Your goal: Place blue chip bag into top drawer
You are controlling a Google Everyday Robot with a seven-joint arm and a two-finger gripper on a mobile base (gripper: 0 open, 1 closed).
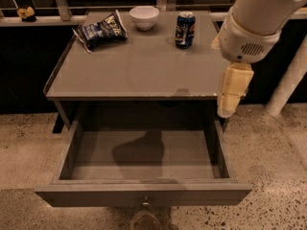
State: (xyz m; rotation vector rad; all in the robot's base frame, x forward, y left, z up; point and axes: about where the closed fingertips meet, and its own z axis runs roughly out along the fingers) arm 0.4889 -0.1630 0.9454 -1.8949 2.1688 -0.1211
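The blue chip bag lies flat on the far left corner of the grey table top. The top drawer is pulled fully out toward me and holds nothing; only the arm's shadow falls on its floor. Its small metal knob shows on the front panel. My gripper hangs from the white arm at the table's right front edge, pointing down above the drawer's right wall. It is far to the right of the bag and nearer to me.
A white bowl stands at the back middle of the table, right of the bag. A blue soda can stands upright to the bowl's right. A raised lip runs along the table's sides. A white post stands on the speckled floor at right.
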